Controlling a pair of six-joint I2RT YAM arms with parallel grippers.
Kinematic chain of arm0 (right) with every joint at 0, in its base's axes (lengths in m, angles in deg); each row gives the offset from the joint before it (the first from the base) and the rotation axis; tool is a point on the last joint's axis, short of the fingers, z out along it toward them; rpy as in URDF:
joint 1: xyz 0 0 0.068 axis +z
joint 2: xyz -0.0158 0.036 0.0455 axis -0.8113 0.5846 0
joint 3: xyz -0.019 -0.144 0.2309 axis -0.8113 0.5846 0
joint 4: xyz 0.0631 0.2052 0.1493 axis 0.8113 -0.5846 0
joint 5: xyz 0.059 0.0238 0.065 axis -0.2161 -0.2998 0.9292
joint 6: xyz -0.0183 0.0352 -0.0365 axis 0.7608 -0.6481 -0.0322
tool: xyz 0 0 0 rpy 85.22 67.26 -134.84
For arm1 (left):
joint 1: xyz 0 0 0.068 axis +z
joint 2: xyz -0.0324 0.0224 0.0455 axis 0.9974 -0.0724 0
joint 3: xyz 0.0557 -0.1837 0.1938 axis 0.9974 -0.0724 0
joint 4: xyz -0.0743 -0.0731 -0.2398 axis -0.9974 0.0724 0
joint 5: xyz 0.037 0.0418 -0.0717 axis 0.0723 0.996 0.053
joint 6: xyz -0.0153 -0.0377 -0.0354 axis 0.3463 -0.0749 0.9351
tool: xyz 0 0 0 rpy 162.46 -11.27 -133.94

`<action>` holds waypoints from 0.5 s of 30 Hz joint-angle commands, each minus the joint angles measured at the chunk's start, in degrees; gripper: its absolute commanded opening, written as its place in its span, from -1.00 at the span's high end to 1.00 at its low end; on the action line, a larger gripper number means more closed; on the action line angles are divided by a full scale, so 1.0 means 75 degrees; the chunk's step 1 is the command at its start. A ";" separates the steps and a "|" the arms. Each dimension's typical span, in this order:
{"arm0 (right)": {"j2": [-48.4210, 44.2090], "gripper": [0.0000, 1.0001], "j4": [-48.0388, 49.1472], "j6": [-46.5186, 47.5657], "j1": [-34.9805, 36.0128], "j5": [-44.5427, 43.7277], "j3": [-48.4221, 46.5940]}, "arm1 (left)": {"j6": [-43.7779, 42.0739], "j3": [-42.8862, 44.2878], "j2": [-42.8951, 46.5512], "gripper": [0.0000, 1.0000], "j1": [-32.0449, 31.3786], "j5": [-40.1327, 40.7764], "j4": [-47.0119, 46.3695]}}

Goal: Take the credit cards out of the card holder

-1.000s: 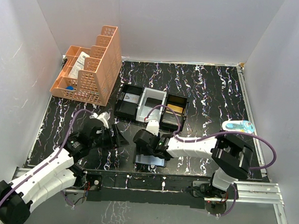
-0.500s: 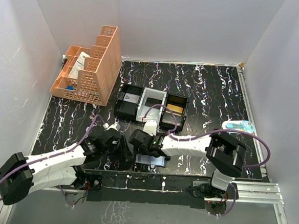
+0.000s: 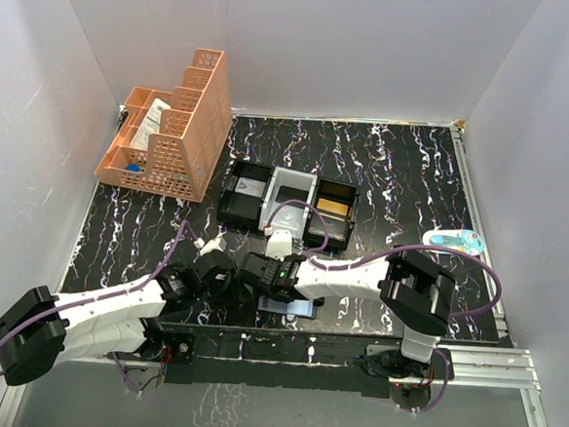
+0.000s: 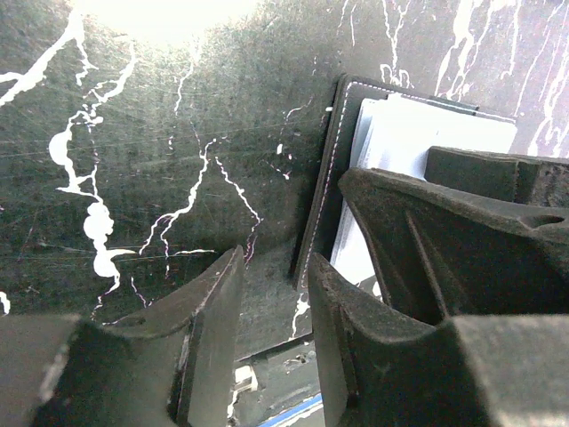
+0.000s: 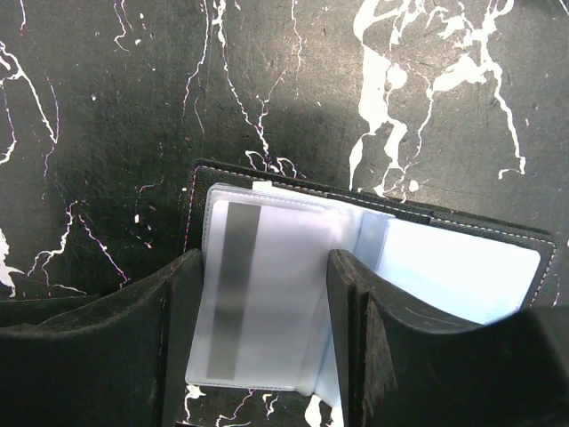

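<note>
Holder: the card holder (image 5: 293,231) lies open and flat on the tabletop (image 5: 107,107), right under the right gripper (image 5: 264,258). Its clear sleeves face up.
Card: one card (image 5: 231,285) with a grey stripe sits inside the sleeve page between the right gripper's fingers. It is not yet out.
Right gripper: the jaws are apart, one finger at each side of that page, and nothing is clamped. I judge it stands so to steady the page. I cannot tell if the tips press on it.
Left gripper: the left gripper (image 4: 276,262) is low, its jaws a little apart with only bare tabletop between them. The holder's stitched edge is just ahead of its right finger, probably so it can catch or pin the cover.
Tray: the black-and-white tray (image 3: 287,199) is well beyond both grippers, possibly where the cards go.
</note>
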 commanded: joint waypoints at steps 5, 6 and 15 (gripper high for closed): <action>-0.0527 0.03 0.0901 -0.0110 -0.0072 0.0541 0.0683 | -0.0122 -0.0094 0.0172 0.32 -0.0055 -0.0020 -0.0294; -0.0625 0.03 0.1086 -0.0065 -0.0098 0.0686 0.0780 | -0.0154 -0.0096 0.0177 0.32 -0.0056 -0.0070 -0.0364; -0.0999 0.00 0.1830 0.0010 -0.0351 0.1353 0.1354 | -0.0388 -0.0317 0.0305 0.31 -0.0080 -0.0689 -0.1297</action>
